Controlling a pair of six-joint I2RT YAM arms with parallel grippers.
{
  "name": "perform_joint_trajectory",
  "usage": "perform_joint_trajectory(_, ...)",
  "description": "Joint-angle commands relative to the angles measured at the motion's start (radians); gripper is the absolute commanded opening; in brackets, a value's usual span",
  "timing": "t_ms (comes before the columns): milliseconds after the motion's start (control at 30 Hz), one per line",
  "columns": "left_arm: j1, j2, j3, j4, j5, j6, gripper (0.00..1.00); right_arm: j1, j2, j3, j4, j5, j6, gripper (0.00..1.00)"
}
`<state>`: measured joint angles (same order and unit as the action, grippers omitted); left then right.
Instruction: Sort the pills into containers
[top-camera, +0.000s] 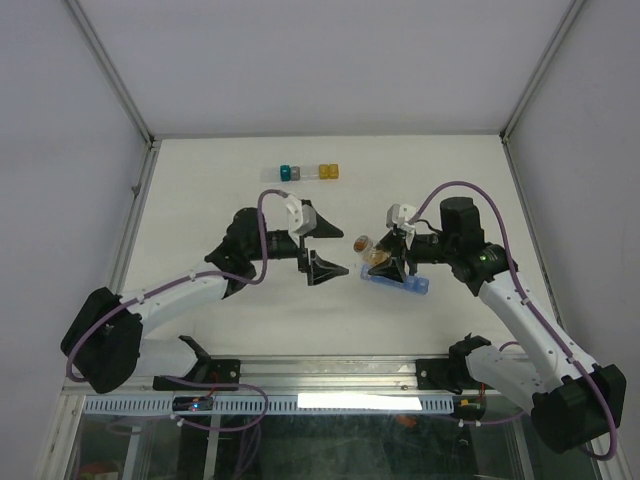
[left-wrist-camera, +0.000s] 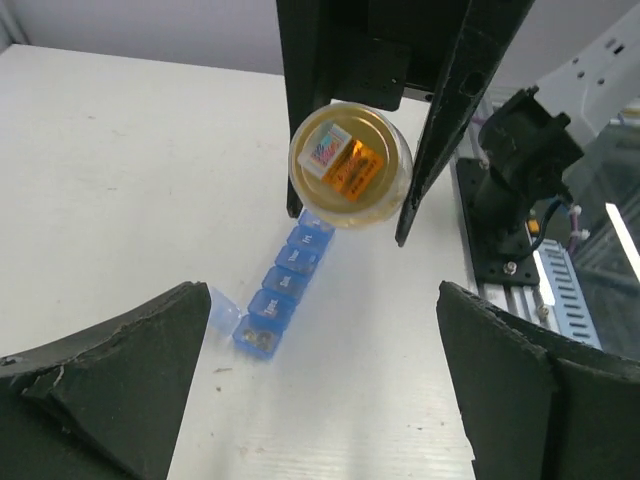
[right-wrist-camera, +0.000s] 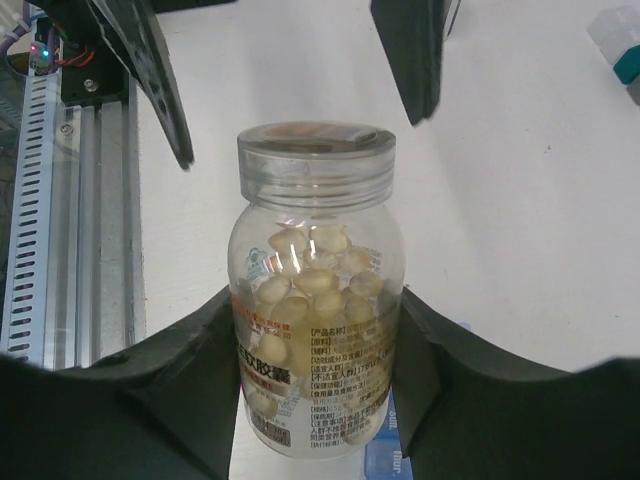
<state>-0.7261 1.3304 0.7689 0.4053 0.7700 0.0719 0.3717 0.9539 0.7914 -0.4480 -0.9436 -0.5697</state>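
One small clear bottle (right-wrist-camera: 315, 300) carries the whole job. It is clamped around its labelled body by the right pincer (right-wrist-camera: 315, 410) and held in the air well above the containers (left-wrist-camera: 285, 290), a blue strip of lidded cells lying on the bench (top-camera: 220, 200). The bottle is tilted cap end up, with its clear screw cap (right-wrist-camera: 315, 150) pointing away from the strip's right end toward the left pincer (left-wrist-camera: 320, 390). That pincer is released, its jaws spread wide, and it touches nothing. It sits near the strip's left end, level with the cap. The lid at that end of the strip (left-wrist-camera: 215, 310) stands flipped open.

The pale tan pills (right-wrist-camera: 310, 270) fill most of the bottle. It probably weighs little and feels rigid, and its smooth round wall could spin in a loose grip. The sensible hold for the free pincer is across the cap's rim, squarely on its sides, while the right one keeps the body from turning. Once uncapped, the pills will likely pour fast and bounce, so only a slight tilt directly over an open cell seems wise. A row of coloured cubes (top-camera: 310, 172) sits well beyond the strip, at the far side of the bench.
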Motion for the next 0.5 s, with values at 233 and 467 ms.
perform_joint_trajectory(233, 0.036, -0.279, -0.24, 0.387, -0.331, -0.769, 0.95, 0.003, -0.006, 0.04, 0.06, -0.037, 0.008, 0.0)
perform_joint_trajectory(467, -0.108, -0.278, 0.062, -0.257, -0.645, -0.623, 0.81, 0.002, -0.004, 0.038, 0.06, -0.035, 0.008, 0.0)
